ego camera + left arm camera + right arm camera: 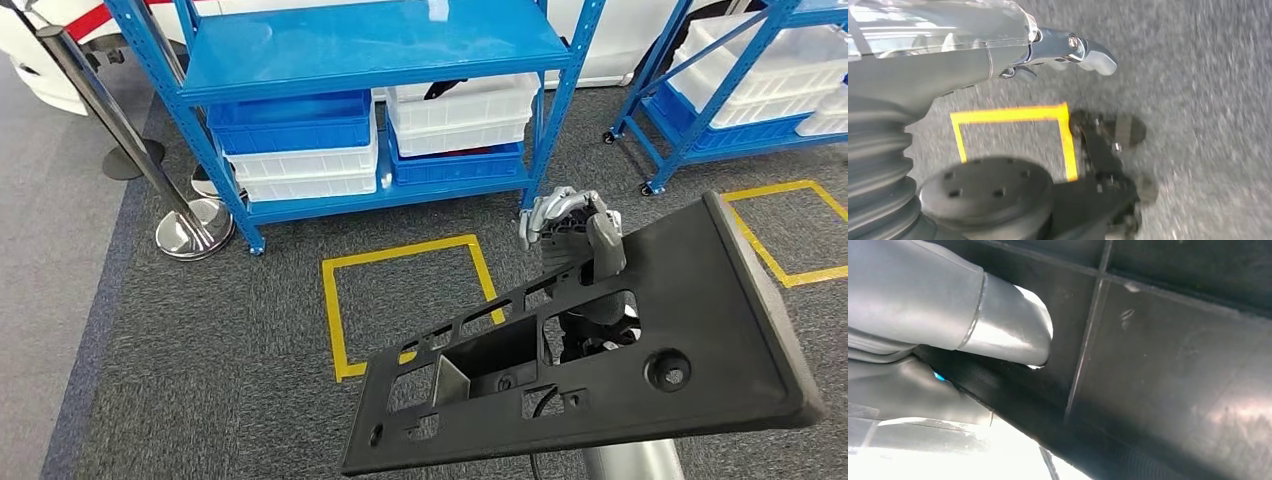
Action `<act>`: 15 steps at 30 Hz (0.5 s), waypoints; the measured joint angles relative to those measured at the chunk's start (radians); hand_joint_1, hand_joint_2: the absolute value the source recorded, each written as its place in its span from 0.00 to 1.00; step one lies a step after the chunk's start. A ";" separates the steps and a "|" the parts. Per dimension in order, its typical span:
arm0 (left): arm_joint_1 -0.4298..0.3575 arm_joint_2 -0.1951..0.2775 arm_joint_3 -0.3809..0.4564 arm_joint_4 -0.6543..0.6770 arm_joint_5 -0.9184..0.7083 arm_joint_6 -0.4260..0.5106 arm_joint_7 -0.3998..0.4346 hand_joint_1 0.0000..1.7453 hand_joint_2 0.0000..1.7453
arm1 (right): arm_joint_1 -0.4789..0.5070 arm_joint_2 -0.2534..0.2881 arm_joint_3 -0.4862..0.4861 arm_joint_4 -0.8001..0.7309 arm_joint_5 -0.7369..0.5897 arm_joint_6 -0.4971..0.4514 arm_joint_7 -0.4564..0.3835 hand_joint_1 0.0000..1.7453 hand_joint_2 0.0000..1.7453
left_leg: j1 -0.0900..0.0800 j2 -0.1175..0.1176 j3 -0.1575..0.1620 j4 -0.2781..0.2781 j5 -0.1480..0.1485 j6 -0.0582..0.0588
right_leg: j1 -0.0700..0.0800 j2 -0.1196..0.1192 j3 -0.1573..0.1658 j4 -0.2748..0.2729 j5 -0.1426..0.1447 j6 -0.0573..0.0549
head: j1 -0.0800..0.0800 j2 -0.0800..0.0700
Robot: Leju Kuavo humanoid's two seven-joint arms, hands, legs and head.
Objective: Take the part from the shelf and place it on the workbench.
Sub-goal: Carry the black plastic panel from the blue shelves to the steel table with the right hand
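- While gripped by the right robot hand (572, 228), carried clear of the blue shelf (380, 45): long black plastic part (600, 350), a flat panel with cut-outs, held aloft over the grey carpet (200, 340).
- Judged to be the carrying step: part already off the shelf, not yet set down; no desk to be seen from the head camera, only carpet, two yellow floor squares (410, 300) and shelving stacked with blue and white bins (300, 150).
- Next move, as a judgement: turn or walk toward the desk, keep the panel level, then lower it flat before letting go.
- Risk worth noting: long panel gripped near one edge, so likely to swing or tip if moved sharply.
- Right robot hand clenched on the part's far edge, thumb over the upper face, fingers wrapped behind; close up from the right wrist, a finger pressed against the ribbed underside of the part (1173, 365).
- Part reaching from that grip down toward the camera, tilted, its near end lower than the held end.
- Left robot hand (1068, 50) hanging over the carpet, touching nothing; fingers stretched out, so the hand is open.
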 joint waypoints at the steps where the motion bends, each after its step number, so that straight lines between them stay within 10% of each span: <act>1: 0.001 0.000 0.000 0.000 0.000 0.001 0.000 0.00 1.00 | 0.003 0.000 -0.001 0.000 0.000 0.000 0.000 1.00 0.00 | -0.001 0.009 -0.007 0.003 0.002 0.001 | -0.001 -0.001 -0.020 0.057 -0.024 0.003 | 0.000 0.000; 3: 0.001 0.000 0.000 0.000 0.000 0.001 0.000 0.00 1.00 | 0.009 0.000 -0.003 0.000 0.000 0.000 0.000 1.00 0.00 | -0.002 0.026 -0.019 0.012 0.004 0.000 | -0.002 -0.005 -0.013 0.075 -0.020 0.006 | 0.000 0.000; 7: -0.001 0.000 -0.001 0.000 0.000 0.001 0.000 0.00 1.00 | 0.010 0.000 -0.004 -0.001 0.000 0.001 0.000 1.00 0.00 | -0.007 0.055 -0.030 0.032 -0.001 -0.013 | 0.004 -0.054 0.120 -0.146 0.052 -0.007 | -0.001 0.000; 10: -0.001 0.000 -0.003 0.000 0.000 0.002 0.000 0.00 1.00 | 0.012 0.000 -0.006 -0.002 -0.001 0.001 0.000 1.00 0.00 | -0.011 0.075 -0.033 0.036 -0.001 -0.029 | 0.011 -0.043 0.121 -0.168 0.055 -0.028 | -0.001 0.000; 15: 0.000 0.001 -0.006 0.000 0.000 0.004 0.000 0.00 1.00 | 0.013 0.001 -0.009 -0.006 -0.006 0.003 -0.001 1.00 0.00 | -0.003 0.001 -0.104 0.210 -0.117 -0.049 | 0.005 -0.003 0.109 -0.175 0.074 -0.056 | -0.002 0.000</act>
